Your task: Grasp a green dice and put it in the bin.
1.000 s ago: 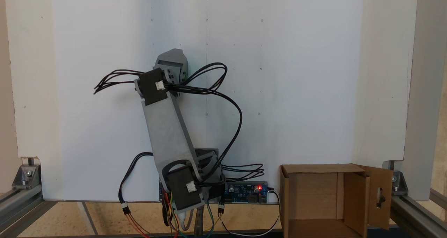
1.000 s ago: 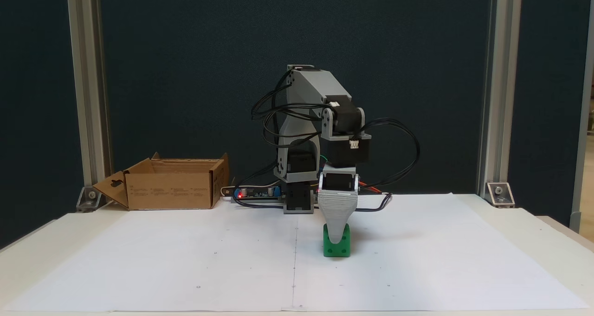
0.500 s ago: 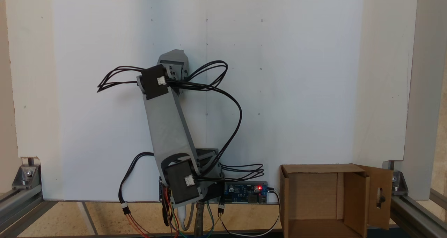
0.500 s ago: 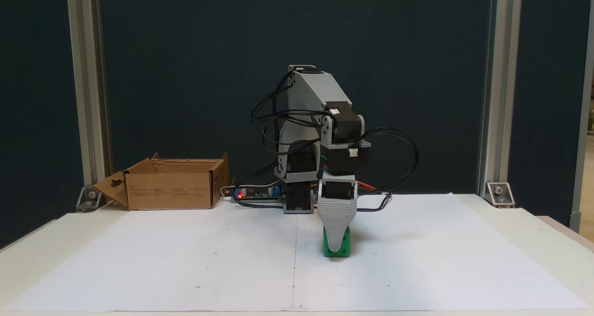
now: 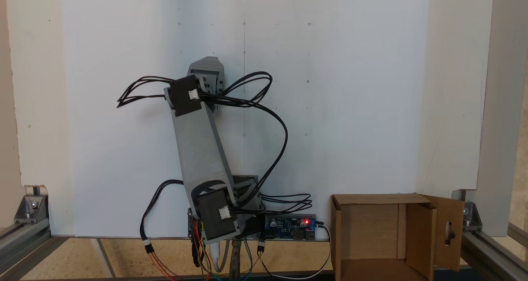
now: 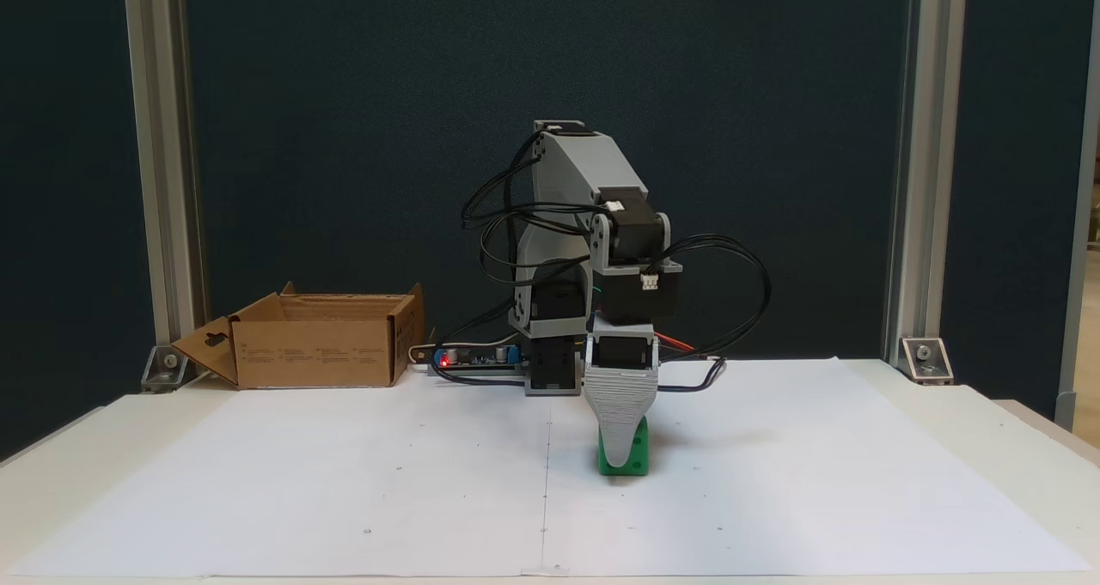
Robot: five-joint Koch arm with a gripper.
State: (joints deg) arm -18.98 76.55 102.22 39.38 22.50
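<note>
In the fixed view from above I see the arm (image 5: 202, 153) leaning up and to the left from its base, which sits just left of the small circuit board (image 5: 291, 224) with its red light on. The cardboard bin (image 5: 383, 235) stands to the right of that board, open side towards me, one flap with a slot cutout folded out on its right. A large white paper sheet (image 5: 350, 107) covers the table beyond the board, and black cables loop out from the arm's upper joint. The dice is hidden under the arm's head here, and I cannot make out the jaws. In the fixed view from the front, the gripper (image 6: 620, 447) points straight down onto the sheet, to the right of the board and nearer to me. The green dice (image 6: 632, 458) rests on the paper with the grey ribbed jaw directly in front of it, covering its upper left part, so the green shows below and to the right of the jaw tip. Only this one jaw is visible to me, with the other behind it, so I cannot tell whether the tool is spread or clamped on the dice. The bin (image 6: 314, 349) sits just to the left of the board, at the back of the table.
</note>
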